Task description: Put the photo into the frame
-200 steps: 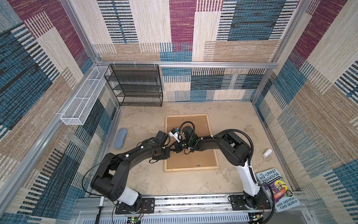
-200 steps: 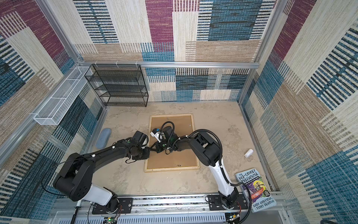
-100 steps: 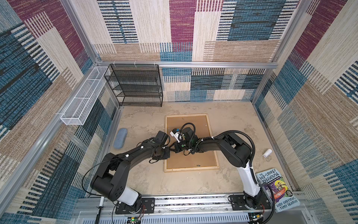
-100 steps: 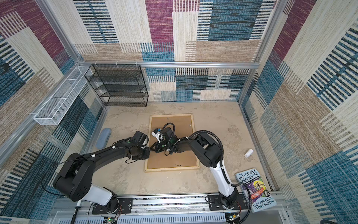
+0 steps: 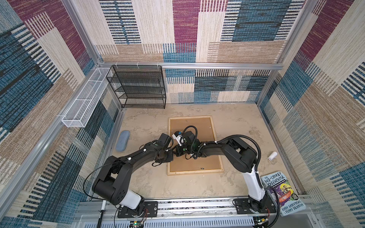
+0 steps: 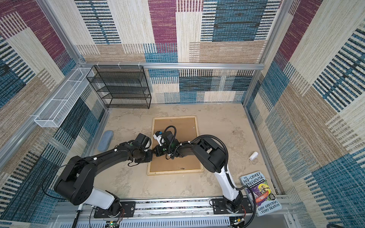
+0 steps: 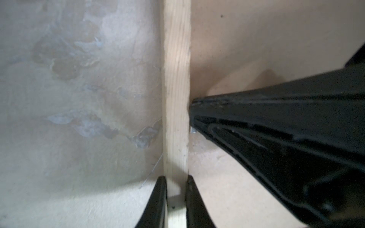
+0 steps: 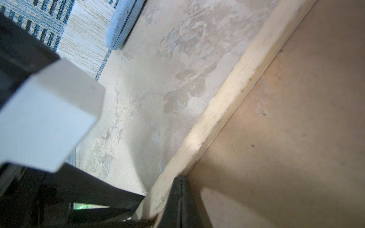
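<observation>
In both top views, notes frame point(image 5: 195, 172) point(image 6: 175, 172) flat on desk point(image 5: 158, 187), brown backing board point(image 5: 205, 126) seated inside; photo unseen, presumably beneath.
In left wrist view, notes left gripper point(image 7: 174, 177) fingers point(image 7: 158, 197) clamped across frame point(image 7: 175, 79) strip, likely steadying.
In right wrist view, notes right gripper point(image 8: 180, 179) closed, empty, tip against frame's point(image 8: 227, 98) inner edge, probably working a tab.

Overhead pair; wrists, seemingly, beside frame point(image 7: 175, 88)

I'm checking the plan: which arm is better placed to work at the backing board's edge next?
Right, probably. The right gripper, shut, has its tip where the backing board meets the frame strip; the left gripper is clamped on that strip, steadying it.
</observation>
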### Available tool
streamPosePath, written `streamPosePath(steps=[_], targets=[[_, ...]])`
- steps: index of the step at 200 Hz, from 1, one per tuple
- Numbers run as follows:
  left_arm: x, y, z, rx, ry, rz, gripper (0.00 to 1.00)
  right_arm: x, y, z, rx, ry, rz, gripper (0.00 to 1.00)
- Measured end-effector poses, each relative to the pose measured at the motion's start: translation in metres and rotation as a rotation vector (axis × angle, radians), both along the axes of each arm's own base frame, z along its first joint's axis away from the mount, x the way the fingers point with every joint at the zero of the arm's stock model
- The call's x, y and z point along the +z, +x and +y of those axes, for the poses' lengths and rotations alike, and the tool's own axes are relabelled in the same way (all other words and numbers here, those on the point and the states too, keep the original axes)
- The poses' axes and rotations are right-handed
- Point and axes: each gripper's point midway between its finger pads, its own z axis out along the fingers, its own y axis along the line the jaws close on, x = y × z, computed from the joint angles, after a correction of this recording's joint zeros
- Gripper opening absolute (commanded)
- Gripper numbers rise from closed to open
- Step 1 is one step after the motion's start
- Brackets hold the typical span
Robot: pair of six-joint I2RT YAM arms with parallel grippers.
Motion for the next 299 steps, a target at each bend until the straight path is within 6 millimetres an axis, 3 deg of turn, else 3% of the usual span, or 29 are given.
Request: streamPosePath(steps=[84,175,299], targets=[[0.000,0.000,0.000,0.000,0.000,-0.002,0.18,-0.001,-0.002,0.002,0.116,-0.007,-0.119,0.00],[0.001,0.003,0.003,0.007,0.012,-0.014,0.18,-0.004,0.008,0.001,0.078,0.006,-0.055,0.00],[0.002,0.003,0.003,0.001,0.018,-0.012,0.18,-0.002,0.003,-0.002,0.154,-0.011,-0.186,0.00]])
